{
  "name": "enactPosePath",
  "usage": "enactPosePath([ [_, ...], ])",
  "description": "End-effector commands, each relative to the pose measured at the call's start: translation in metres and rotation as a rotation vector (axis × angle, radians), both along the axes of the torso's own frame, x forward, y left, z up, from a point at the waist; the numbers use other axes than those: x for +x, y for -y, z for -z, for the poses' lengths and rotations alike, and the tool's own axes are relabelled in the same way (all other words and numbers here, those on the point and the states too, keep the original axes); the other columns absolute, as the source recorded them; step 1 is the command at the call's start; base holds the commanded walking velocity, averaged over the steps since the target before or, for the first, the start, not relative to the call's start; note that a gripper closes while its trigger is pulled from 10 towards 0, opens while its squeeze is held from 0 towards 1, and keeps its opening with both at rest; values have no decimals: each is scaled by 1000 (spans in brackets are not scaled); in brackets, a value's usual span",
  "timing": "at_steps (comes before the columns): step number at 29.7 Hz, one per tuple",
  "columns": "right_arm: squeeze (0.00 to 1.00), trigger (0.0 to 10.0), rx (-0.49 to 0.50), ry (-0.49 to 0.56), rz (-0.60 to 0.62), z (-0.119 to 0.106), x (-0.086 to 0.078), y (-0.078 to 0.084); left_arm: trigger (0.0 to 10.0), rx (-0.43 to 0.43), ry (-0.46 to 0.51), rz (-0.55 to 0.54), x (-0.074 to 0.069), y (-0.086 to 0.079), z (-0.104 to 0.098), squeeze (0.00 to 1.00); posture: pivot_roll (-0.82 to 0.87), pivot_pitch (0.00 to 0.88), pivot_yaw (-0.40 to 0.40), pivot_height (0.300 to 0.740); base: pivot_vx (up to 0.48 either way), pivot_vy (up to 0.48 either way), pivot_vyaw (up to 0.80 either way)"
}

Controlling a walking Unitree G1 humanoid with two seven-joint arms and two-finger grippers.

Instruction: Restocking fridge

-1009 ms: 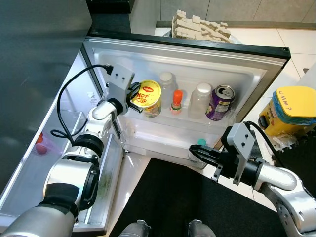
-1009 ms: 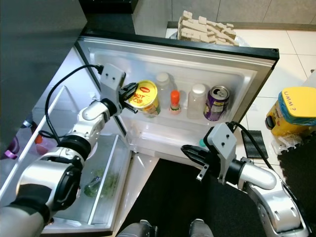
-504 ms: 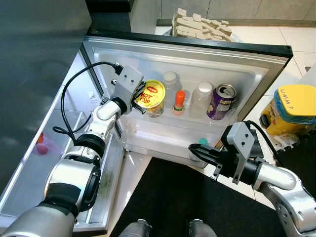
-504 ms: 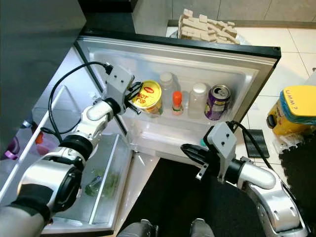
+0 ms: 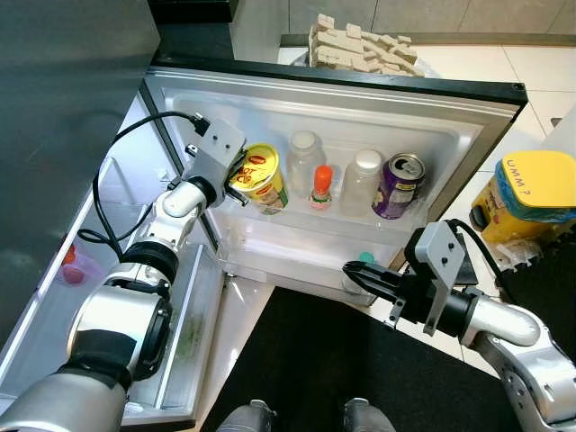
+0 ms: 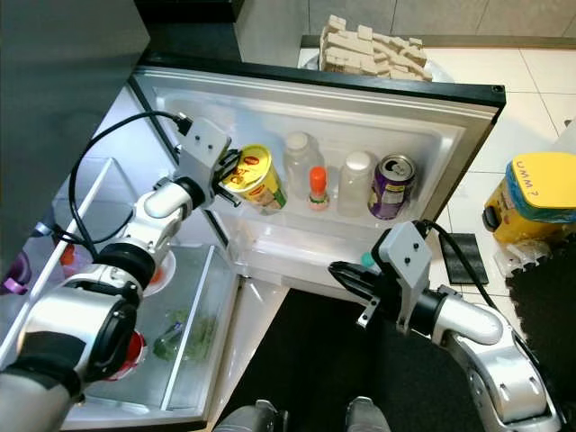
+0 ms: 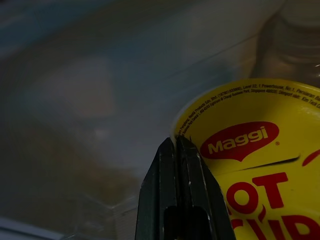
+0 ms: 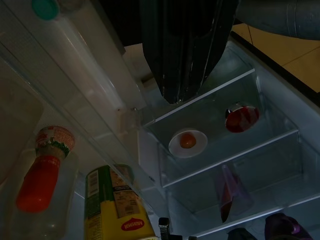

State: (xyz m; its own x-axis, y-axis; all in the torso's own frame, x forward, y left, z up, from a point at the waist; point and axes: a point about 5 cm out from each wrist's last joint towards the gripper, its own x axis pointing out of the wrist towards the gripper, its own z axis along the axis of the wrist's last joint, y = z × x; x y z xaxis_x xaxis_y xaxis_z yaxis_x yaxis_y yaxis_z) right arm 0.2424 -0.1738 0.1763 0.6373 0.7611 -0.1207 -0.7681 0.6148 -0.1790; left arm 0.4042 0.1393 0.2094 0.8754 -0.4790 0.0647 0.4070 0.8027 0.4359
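Note:
A yellow Maggi Hot Cup noodle cup (image 5: 258, 177) leans tilted at the left end of the fridge door's upper shelf (image 5: 306, 225). My left gripper (image 5: 236, 176) is shut on the cup's lid rim, and the fingertips (image 7: 177, 145) pinch that edge. On the same shelf stand two clear bottles (image 5: 303, 157), a small orange-capped bottle (image 5: 321, 186) and a purple can (image 5: 399, 187). My right gripper (image 5: 353, 276) is shut and holds nothing. It hovers by the lower door shelf, next to a teal-capped bottle (image 5: 360, 261).
The open fridge body lies on the left, with a plate (image 6: 153, 270) on a shelf and greens in a drawer (image 6: 184, 333). A yellow tub (image 5: 531, 193) stands on the floor at the right. A black mat (image 5: 315, 360) lies under me. Stacked pale blocks (image 5: 360, 49) sit beyond the door.
My left gripper has drawn back a little to the left and tilted the noodle cup with it. The right arm has stayed put.

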Motion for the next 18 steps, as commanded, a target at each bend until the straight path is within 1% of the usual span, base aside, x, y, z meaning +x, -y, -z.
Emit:
enactPosePath([
  [1, 0, 10000, 15, 11, -12, -2, -3, -2, 10000, 54, -68, -44, -2, -15, 16, 0, -69, 282, 107, 740, 0, 0, 0],
  [9, 0, 10000, 18, 18, -17, -4, -3, -2, 10000, 89, -31, -34, -2, -11, 12, 0, -69, 284, 107, 740, 0, 0, 0],
  [13, 0, 10000, 20, 20, -20, -4, -3, -3, 10000, 101, -31, 0, -4, -2, 17, 0, -69, 286, 108, 740, 0, 0, 0],
  [18, 0, 10000, 21, 20, -21, -5, -3, -3, 10000, 111, -37, 28, -6, 4, 22, 0, -69, 286, 108, 740, 0, 0, 0],
])
